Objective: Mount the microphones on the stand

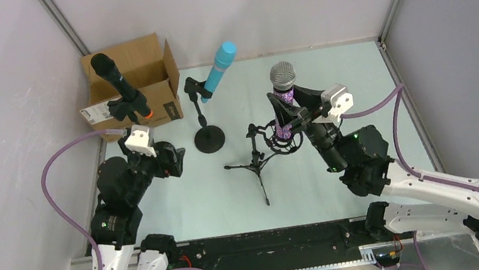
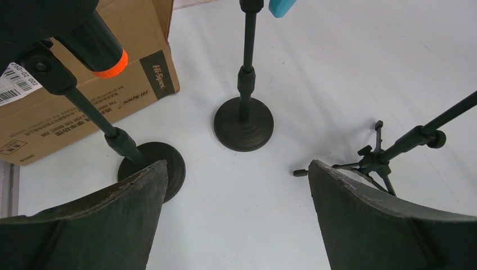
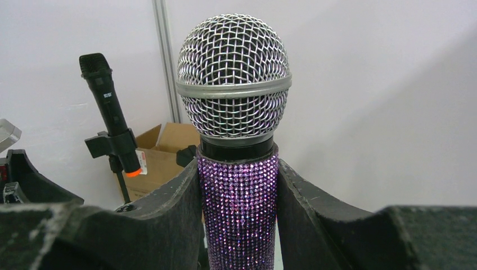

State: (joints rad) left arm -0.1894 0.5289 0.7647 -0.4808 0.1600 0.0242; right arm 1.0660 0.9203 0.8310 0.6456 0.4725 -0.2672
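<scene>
Jaws of the right arm [image 1: 369, 158] are clamped on the purple microphone [image 3: 239, 191], one black pad pressed to each side of its glittery body just under the silver mesh head, and the microphone is held upright. In the overhead view its lower end sits at the ring-shaped holder [image 1: 282, 137] on top of the tripod stand [image 1: 258, 166], which stands in the middle of the tabletop [image 1: 328, 78]. Whether it is fully seated in that holder cannot be told. The left arm [image 1: 122, 185] hangs near the left side with its jaws spread wide and nothing between them, pointing nearly level out over the tabletop. The black microphone [image 1: 115, 80] is clipped to a round-based stand [image 2: 149, 151] at the far left, tilted with its orange-red end lowest, just in front of an open cardboard box [image 1: 162, 93]. The turquoise microphone [image 1: 220, 70] is clipped, also tilted, to a second round-based stand [image 1: 209, 138] that sits between the box and the tripod stand. The three stands are apart from one another.
</scene>
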